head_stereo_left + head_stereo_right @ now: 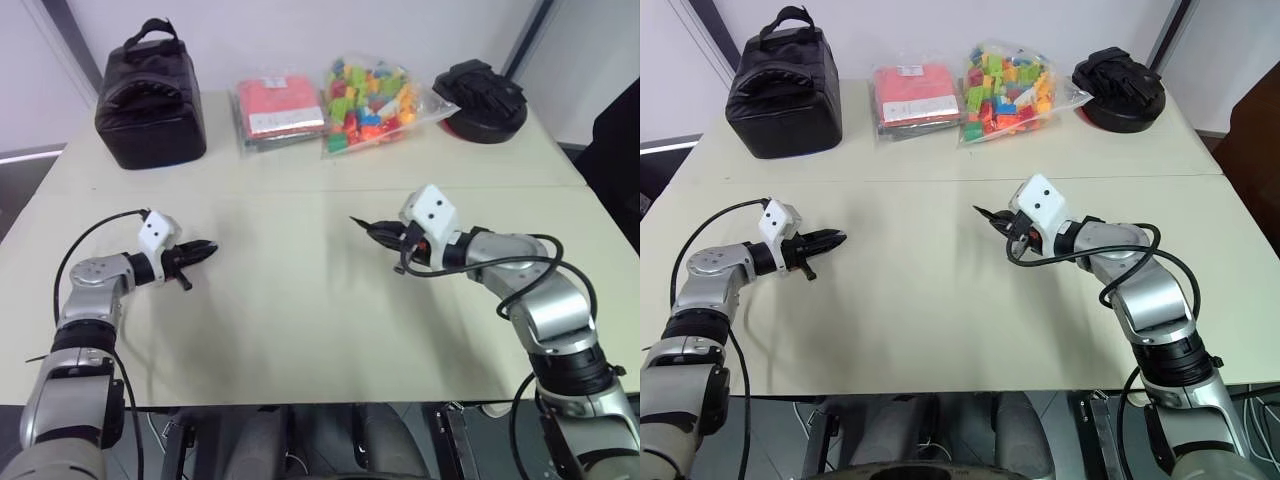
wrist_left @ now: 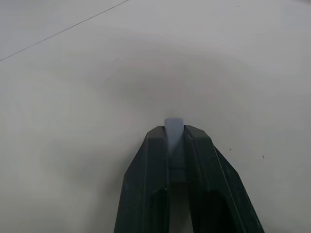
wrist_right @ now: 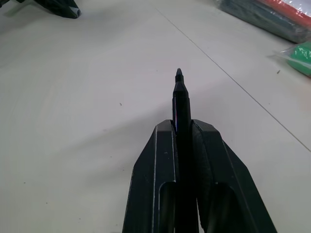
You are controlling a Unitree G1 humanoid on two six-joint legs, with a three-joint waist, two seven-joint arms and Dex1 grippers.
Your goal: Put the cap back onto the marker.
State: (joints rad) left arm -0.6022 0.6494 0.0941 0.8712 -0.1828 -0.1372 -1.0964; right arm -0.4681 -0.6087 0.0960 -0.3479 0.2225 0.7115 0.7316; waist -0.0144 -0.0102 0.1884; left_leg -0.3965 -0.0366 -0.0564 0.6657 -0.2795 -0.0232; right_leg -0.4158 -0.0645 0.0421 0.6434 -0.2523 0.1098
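The marker (image 3: 181, 104) sits pinched between the two black fingers of the right gripper (image 1: 385, 235), its pointed tip sticking out past the fingertips and aimed left across the pale table (image 1: 300, 320), toward the other arm. It is lifted off the table surface, on the right half of the scene. The cap (image 2: 174, 128), a small grey stub, is clamped between the fingertips of the left gripper (image 1: 203, 252), with only its end poking out beyond them; that gripper is on the left side, low over the table, pointing right toward the marker. The two grippers face each other but are well apart, with bare tabletop between them. Along the far edge stand a black bag (image 1: 150, 95), a red packet (image 1: 275, 105), a clear bag of coloured blocks (image 1: 370, 100) and a black glove-like object (image 1: 482, 95).
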